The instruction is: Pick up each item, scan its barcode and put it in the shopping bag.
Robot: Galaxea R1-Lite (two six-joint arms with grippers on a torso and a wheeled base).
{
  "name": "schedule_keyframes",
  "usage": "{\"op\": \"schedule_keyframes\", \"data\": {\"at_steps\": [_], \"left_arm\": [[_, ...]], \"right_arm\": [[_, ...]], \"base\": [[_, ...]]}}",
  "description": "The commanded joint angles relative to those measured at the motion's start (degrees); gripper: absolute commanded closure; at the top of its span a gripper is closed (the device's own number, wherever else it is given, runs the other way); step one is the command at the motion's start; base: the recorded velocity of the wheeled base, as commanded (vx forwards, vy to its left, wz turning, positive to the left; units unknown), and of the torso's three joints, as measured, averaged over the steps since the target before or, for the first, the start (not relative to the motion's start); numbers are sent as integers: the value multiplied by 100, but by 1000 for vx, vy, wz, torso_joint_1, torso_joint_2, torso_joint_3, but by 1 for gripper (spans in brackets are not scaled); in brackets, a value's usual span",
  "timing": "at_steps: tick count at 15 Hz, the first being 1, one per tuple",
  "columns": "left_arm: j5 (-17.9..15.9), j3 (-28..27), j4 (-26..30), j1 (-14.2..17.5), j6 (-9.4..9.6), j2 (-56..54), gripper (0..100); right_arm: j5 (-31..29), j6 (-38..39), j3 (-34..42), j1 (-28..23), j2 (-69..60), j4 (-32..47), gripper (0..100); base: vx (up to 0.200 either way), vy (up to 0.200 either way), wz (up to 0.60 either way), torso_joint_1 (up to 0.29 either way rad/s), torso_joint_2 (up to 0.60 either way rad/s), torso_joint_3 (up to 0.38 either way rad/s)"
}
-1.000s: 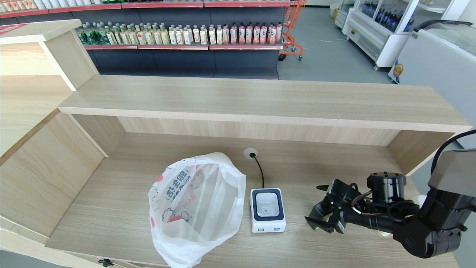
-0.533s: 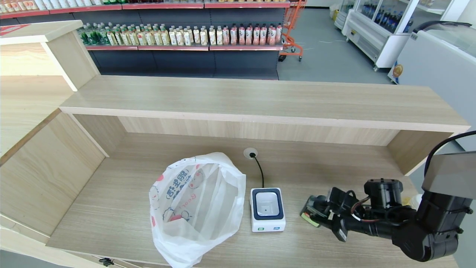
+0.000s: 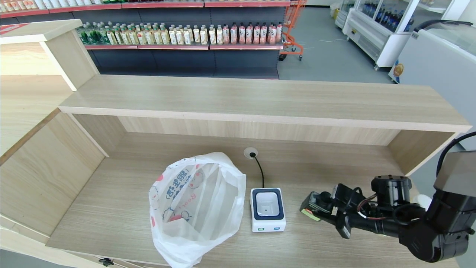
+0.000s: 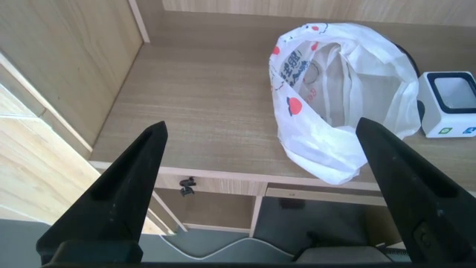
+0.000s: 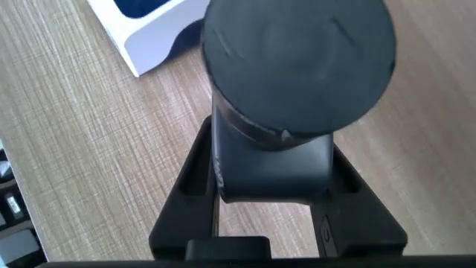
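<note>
Hiding right pincer [image 3: 314, 207] tips: dark cylinder [image 5: 297, 67]

Thin plastic bag [image 3: 174, 193] (crinkled), matt wood counter [image 3: 111, 208]

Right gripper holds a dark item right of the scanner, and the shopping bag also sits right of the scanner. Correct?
Not quite. The shopping bag sits left of the scanner, not right, as the head view shows. The right gripper does hold a dark item right of the scanner.
</note>
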Motion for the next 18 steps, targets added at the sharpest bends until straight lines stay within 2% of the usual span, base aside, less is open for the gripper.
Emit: {"op": "schedule_keyframes", "data": {"at_steps": [1, 4, 5, 7, 8, 9, 11, 12, 14, 16, 17, 18], "left_arm": [[1, 0, -4, 1, 0, 9, 0], [1, 0, -4, 1, 0, 9, 0], [1, 0, -4, 1, 0, 9, 0], [1, 0, -4, 1, 0, 9, 0], [1, 0, -4, 1, 0, 9, 0], [1, 0, -4, 1, 0, 9, 0], [1, 0, -4, 1, 0, 9, 0], [1, 0, -4, 1, 0, 9, 0], [1, 0, -4, 1, 0, 9, 0], [1, 0, -4, 1, 0, 9, 0], [1, 0, -4, 1, 0, 9, 0], [1, 0, -4, 1, 0, 9, 0]], "right_arm": [[148, 26, 40, -1, -751, 20, 100], [201, -316, 576, 34, -2325, 512, 100], [324, -1002, 594, 34, -2650, 767, 100], [544, -2892, 585, -133, -2878, 846, 100], [931, -3428, 602, -133, -2852, 890, 100], [1642, -4245, 611, -98, -2729, 943, 100], [2302, -5950, 602, -54, -2518, 996, 100], [2592, -6688, 567, 43, -2395, 1154, 100], [2724, -7963, 435, 562, -2070, 1787, 100], [2750, -8912, 356, 887, -1824, 1989, 100], [2750, -9026, 339, 966, -1771, 1989, 100], [2767, -9237, 242, 1361, -1613, 1989, 100]], "base": [[0, 0, 0, 0, 0, 0], [0, 0, 0, 0, 0, 0], [0, 0, 0, 0, 0, 0], [0, 0, 0, 0, 0, 0], [0, 0, 0, 0, 0, 0], [0, 0, 0, 0, 0, 0], [0, 0, 0, 0, 0, 0], [0, 0, 0, 0, 0, 0], [0, 0, 0, 0, 0, 0], [0, 0, 0, 0, 0, 0], [0, 0, 0, 0, 0, 0], [0, 0, 0, 0, 0, 0]]}}
